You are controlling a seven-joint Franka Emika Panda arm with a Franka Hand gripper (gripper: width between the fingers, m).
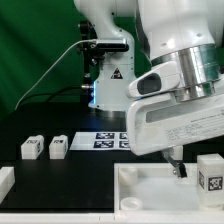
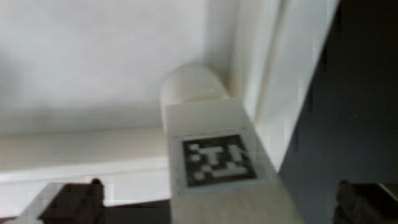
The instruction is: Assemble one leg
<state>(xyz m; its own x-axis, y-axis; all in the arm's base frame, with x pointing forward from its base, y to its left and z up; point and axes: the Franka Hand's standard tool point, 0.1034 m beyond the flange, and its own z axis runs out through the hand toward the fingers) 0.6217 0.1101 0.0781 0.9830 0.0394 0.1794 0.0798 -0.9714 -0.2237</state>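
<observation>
The pincer is spread, touching nothing. The leg lies centred between its fingers, on the white top near an edge. I'd lower straight, stay centred, and close evenly on the leg's flat sides.

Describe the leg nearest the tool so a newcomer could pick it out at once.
Find the large white moulded piece at the front of the black table. At its end on the exterior view's right stands the leg, a small white block by the open tool. Unlike the two similar blocks on the exterior view's left, it alone stands upright at that piece.
</observation>
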